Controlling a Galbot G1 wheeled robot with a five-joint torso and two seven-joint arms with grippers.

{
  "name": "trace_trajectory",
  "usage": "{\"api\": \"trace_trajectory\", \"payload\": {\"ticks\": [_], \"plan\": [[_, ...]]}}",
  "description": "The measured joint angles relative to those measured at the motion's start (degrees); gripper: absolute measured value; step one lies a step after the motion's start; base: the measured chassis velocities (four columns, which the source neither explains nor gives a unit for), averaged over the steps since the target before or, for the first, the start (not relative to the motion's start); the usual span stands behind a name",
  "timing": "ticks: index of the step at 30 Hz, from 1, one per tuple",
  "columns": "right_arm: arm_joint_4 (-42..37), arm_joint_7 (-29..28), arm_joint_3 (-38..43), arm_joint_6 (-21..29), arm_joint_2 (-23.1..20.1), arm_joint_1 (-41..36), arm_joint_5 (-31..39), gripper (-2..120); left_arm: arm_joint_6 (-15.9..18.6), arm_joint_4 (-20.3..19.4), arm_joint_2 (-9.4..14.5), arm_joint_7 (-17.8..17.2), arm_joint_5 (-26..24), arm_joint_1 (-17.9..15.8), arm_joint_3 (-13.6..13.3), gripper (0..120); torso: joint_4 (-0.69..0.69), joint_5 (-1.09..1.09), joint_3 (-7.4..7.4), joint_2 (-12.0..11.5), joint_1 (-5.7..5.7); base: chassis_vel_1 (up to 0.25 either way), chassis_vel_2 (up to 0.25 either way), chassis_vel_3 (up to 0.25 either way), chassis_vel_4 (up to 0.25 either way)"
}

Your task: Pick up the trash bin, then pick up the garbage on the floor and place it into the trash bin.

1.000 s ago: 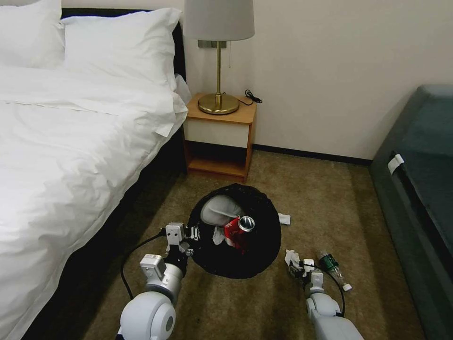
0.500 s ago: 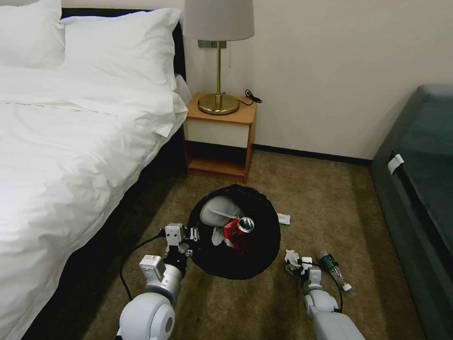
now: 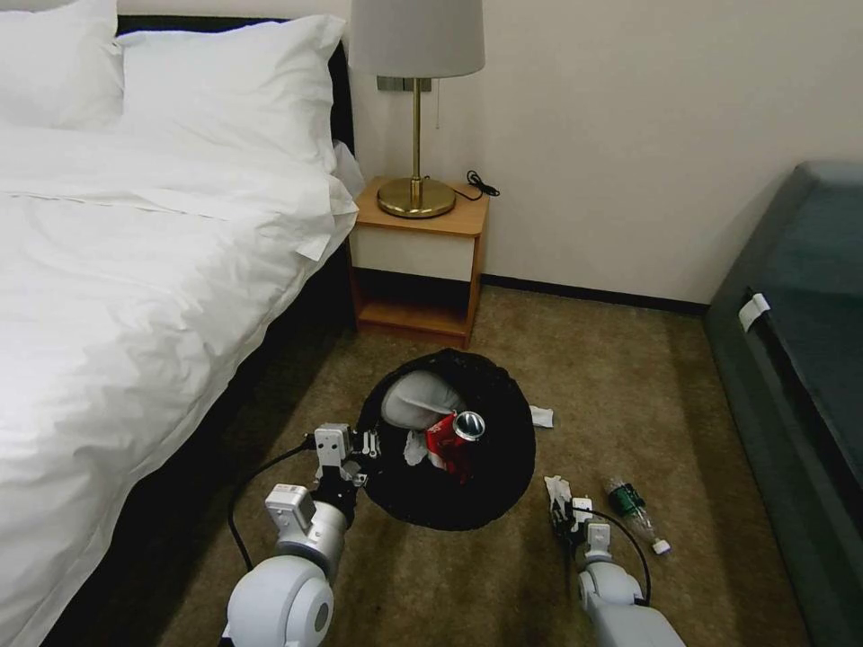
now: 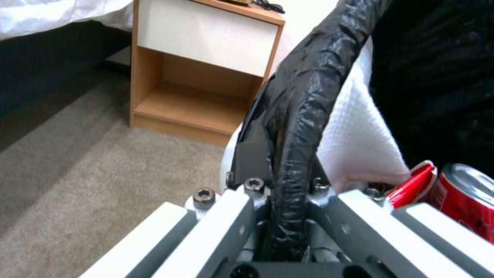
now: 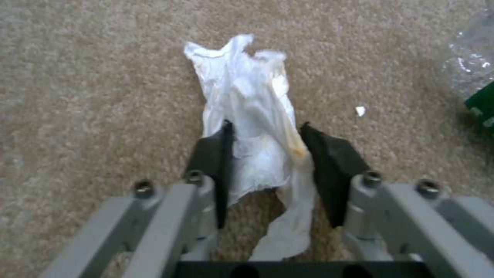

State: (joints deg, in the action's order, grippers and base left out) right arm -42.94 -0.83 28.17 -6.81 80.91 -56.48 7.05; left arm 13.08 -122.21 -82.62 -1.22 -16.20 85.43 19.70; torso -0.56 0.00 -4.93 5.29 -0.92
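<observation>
Left gripper (image 4: 280, 181) pinches the trash bin (image 3: 503, 467) rim, can (image 3: 454, 433) already inside (good progress); right gripper (image 5: 265, 154), fingers spread, straddles a crumpled tissue (image 5: 247, 112) on the carpet; bottle (image 3: 635, 509) left.

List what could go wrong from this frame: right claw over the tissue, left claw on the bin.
1. The right claw is open astride the tissue, which is thin and flat on the carpet; closing may pinch only a corner and drop it.
2. The left claw holds the bin by its bagged rim alone; the bin could tilt and spill the can.
3. The bottle lies close beside the right arm and might get knocked.
</observation>
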Motion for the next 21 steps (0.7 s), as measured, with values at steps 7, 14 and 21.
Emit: {"api": "trace_trajectory", "payload": {"ticks": [7,14,21], "plan": [[-0.6,0.1,0.4,-0.4,-0.3,-0.4,0.0,2,0.0,0.0,-0.2,0.1,0.1,0.1,-0.1,0,0.0,0.0,0.0,0.0,0.0,0.0,0.0,0.0,0.0],[-1.0,0.1,0.5,-0.6,-0.6,-0.7,0.0,0,0.0,0.0,-0.2,0.2,0.2,0.1,-0.1,0,0.0,0.0,0.0,0.0,0.0,0.0,0.0,0.0,0.0],[-1.9,0.0,0.5,-0.8,-0.6,-1.0,0.0,0,0.0,0.3,-0.2,0.2,0.2,0.0,-0.2,0,-0.01,0.0,0.0,0.0,0.0,0.0,0.0,0.0,0.0]]}}
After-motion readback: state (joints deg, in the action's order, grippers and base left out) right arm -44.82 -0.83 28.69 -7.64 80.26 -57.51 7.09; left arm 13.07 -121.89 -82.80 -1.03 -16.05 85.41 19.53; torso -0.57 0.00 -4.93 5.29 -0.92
